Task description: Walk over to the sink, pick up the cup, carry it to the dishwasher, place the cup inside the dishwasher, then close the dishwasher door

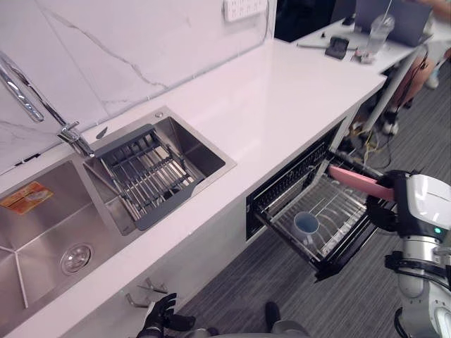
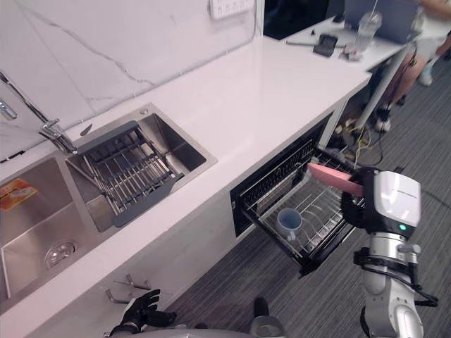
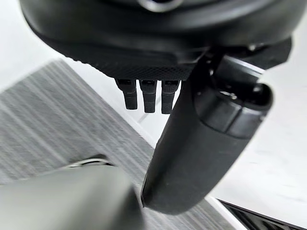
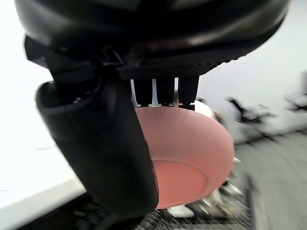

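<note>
At right, the blue cup [image 1: 306, 224] already stands in the open dishwasher's rack [image 1: 343, 211]. Right hand [image 4: 105, 158] pinches a pink dish [image 4: 192, 158] above the rack. Left hand [image 1: 161, 313] hangs relaxed and empty. Closing remains.

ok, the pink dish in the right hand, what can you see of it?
The pink dish is round, shallow and plain, matte like plastic, with a ring marking its base. The right hand pinches its rim, thumb on one face, fingers on the other. It hangs on edge over the pulled-out dishwasher rack, seemingly clear of it.
</note>
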Controlling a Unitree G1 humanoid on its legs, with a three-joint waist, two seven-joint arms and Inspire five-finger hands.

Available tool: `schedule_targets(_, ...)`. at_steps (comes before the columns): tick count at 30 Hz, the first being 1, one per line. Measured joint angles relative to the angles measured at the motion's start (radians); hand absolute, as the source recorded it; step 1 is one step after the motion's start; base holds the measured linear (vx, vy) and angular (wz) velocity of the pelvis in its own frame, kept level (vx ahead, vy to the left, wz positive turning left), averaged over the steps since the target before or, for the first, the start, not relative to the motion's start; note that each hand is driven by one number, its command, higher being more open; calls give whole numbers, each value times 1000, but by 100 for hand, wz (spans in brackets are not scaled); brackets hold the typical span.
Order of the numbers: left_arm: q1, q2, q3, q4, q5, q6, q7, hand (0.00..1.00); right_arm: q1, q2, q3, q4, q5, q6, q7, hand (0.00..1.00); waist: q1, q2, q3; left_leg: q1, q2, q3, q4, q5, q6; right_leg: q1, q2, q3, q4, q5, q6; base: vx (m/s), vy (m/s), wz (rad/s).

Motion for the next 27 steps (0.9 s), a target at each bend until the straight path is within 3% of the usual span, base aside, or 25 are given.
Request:
schedule_targets(3, -6, -1, -13, -35, -20, -4, 7, 90, -41, 2, 0, 37, 56, 28, -1, 30, 9, 8, 39, -31, 1, 7, 9, 9, 1, -74, -2, 7, 93, -38, -3, -34, -12, -8)
schedule_targets(8, -47, 12, -38, -62, -49, -11, 21, 90, -96, 44, 6, 37, 135, 38, -33, 30, 34, -14, 79, -84, -3, 14, 48, 4, 2, -188, -21, 11, 267, -119, -7, -67, -27, 7)
schedule_targets(11, -90, 3, -49, -69, -63, -15, 24, 90, -124, 43, 10, 41, 144, 43, -43, 30, 51, -22, 113, -114, -1, 17, 75, -5, 3, -220, -24, 14, 298, -127, -10, -69, -22, 0)
schedule_targets(20, -191, -40, -151, -110, -88, -32, 46, 90, -306, 38, 60, 202, 217, 57, -64, 30, 60, -66, 204, -195, 9, 28, 136, -18, 6, -293, -23, 24, 324, -125, -10, -17, -3, -1)
schedule_targets(27, -237, -79, -195, -127, -127, -37, 62, 90, -479, -9, 110, 364, 262, 63, -64, 30, 89, -69, 239, -247, 12, 23, 157, -18, 7, -332, -24, 22, 324, -121, -8, 28, 0, 1)
